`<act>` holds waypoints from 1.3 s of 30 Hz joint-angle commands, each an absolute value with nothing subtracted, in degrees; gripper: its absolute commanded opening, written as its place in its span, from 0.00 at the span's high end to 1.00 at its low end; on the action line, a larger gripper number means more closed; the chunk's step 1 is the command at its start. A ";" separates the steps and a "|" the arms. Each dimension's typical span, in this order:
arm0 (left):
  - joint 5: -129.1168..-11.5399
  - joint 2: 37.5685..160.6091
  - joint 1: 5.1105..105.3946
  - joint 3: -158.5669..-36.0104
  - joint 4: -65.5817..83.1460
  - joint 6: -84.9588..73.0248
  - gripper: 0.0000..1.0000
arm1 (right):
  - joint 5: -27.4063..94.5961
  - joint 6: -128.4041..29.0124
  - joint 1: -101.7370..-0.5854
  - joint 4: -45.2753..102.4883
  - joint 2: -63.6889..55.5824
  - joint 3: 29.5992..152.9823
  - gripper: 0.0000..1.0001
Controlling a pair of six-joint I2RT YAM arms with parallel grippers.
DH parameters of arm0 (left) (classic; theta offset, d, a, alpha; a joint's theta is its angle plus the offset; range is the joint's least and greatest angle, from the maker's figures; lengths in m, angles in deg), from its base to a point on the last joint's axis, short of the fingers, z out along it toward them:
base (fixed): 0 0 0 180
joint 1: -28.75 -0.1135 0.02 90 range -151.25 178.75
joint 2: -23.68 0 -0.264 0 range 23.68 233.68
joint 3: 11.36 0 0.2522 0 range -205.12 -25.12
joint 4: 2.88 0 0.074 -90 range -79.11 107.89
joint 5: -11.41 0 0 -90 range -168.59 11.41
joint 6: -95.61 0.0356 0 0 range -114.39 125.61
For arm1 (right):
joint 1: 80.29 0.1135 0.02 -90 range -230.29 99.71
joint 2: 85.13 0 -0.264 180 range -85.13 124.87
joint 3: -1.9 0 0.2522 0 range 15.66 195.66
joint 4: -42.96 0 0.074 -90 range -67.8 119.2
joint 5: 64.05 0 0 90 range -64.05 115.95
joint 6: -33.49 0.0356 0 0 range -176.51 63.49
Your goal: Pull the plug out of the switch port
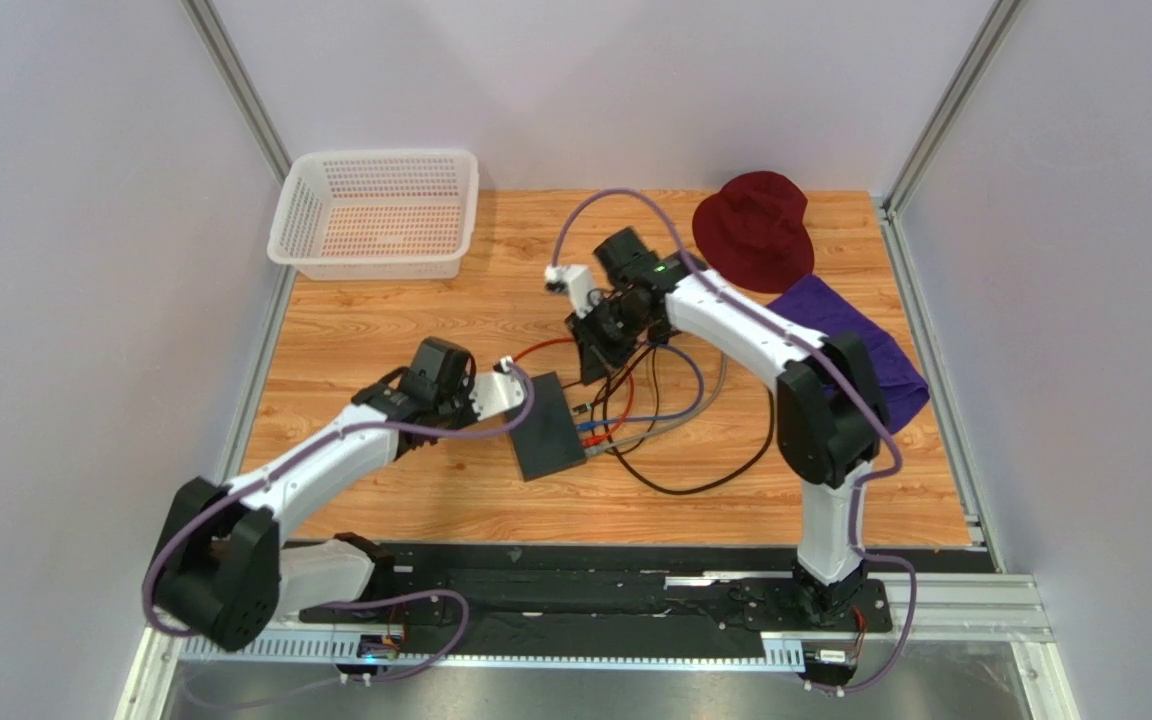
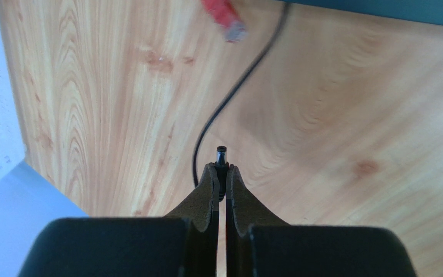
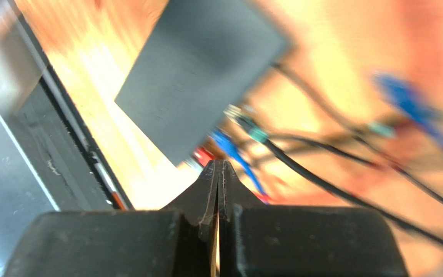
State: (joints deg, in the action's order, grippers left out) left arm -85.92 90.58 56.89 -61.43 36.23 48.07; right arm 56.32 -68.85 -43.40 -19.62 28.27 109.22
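The flat dark grey switch box (image 1: 548,426) lies mid-table, with red and blue cables (image 1: 597,431) running into the ports on its right edge. My left gripper (image 2: 221,170) is shut on a small black barrel plug (image 2: 221,154). The plug's metal tip pokes out past the fingertips, free of any socket, and its black cable (image 2: 229,95) trails away over the wood. In the top view this gripper (image 1: 516,396) sits at the box's left edge. My right gripper (image 3: 220,164) is shut and empty, hovering above the box (image 3: 198,75) and its blue plug (image 3: 228,142).
A white basket (image 1: 376,210) stands at the back left. A dark red hat (image 1: 755,225) and a purple cloth (image 1: 856,353) lie at the back right. Black cable loops (image 1: 702,473) spread right of the box. A loose red plug (image 2: 225,16) lies ahead of my left gripper.
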 commanded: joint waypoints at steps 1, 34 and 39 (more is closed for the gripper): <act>-85.27 99.68 48.99 -72.56 29.87 43.77 1.00 | 54.44 -75.14 -51.10 -22.83 19.81 111.46 1.00; -46.76 113.66 48.35 -89.80 51.21 7.80 0.48 | 71.66 -75.50 -60.51 -24.15 22.00 114.09 0.35; -52.04 115.26 49.06 -89.98 53.41 10.36 0.52 | 73.23 -71.19 -61.48 -23.01 25.95 117.34 0.37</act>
State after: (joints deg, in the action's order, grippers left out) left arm -49.55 114.42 48.50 -88.76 51.64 9.27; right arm 71.10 -72.85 -60.58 -24.77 25.15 114.42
